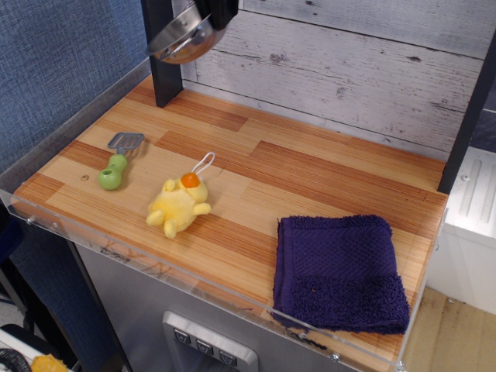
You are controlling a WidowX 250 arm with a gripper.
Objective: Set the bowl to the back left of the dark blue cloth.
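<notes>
Bowl (180, 40) tilted, airborne, just under end effector (215, 15)

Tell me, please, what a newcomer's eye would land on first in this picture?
Probably the shiny bowl, tilted and held high in the air at the top left edge of the frame, well above the wooden table; the gripper holding it is mostly cut off. Next comes the dark blue cloth lying flat at the front right corner. The yellow plush duck sits near the front left, with a green-handled utensil to its left.
</notes>
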